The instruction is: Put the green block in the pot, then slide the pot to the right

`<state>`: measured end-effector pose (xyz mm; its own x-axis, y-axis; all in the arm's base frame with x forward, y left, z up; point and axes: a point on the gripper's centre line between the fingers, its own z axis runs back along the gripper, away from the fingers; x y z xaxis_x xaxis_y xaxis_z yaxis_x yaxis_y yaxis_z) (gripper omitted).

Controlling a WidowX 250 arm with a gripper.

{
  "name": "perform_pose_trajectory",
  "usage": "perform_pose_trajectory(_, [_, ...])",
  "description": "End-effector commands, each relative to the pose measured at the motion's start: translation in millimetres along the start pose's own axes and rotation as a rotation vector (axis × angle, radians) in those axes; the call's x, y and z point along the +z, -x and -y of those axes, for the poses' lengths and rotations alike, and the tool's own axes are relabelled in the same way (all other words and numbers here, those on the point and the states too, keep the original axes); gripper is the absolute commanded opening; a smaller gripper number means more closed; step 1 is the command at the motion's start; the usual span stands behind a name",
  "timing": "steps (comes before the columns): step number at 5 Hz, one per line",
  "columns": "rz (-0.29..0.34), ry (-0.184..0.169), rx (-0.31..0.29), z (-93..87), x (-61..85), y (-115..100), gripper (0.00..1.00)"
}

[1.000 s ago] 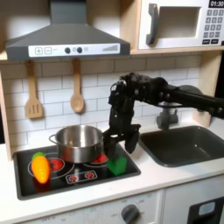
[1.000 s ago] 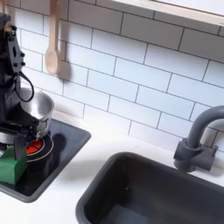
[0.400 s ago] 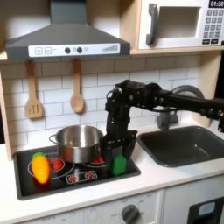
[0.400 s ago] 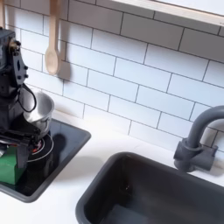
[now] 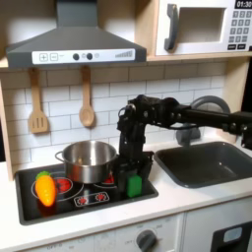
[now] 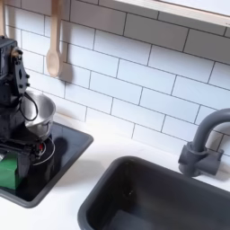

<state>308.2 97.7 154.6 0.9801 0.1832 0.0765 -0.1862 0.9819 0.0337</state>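
First exterior view. Toy kitchen: black stovetop (image 5: 59,202) set in a pale counter. Stainless-steel pot (image 5: 89,160) on the rear burner, upright, interior apparently empty. Green block (image 5: 134,184) on the stovetop's front corner toward the first exterior view's right, just beside the pot, not in it. Gripper (image 5: 134,176) lowered straight onto the block, fingers flanking it; whether they are in firm contact with it cannot be told at this size. Orange-and-yellow toy vegetable (image 5: 44,187) well apart at the stovetop's far end. Two wooden utensils hung on the tiled wall; dark sink basin (image 5: 209,160) to the first exterior view's right.

Second exterior view. Gripper (image 6: 13,154) at the frame's left edge, block (image 6: 8,171) partly cut off beneath it, pot (image 6: 38,110) just behind. Faucet (image 6: 199,144) and sink in the foreground.

Step in hand, judged: securing the block. Best done by closing squarely on opposite faces, lifting high enough to clear the pot rim, then moving over the pot's centre before release.
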Motion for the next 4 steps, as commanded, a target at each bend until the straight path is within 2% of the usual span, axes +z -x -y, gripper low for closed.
perform_pose_trajectory(1, [-0.010, -0.001, -0.015, 1.2, -8.0, 3.9, 1.00])
perform_pose_trajectory(2, [-0.012, 0.001, -0.017, 1.9, -9.7, 4.1, 0.76])
perform_pose_trajectory(3, [-0.005, -0.002, -0.007, 2.4, -8.5, 2.5, 0.00])
perform_pose_trajectory(4, [-0.005, 0.002, -0.002, 2.1, -7.4, 2.2, 0.00])
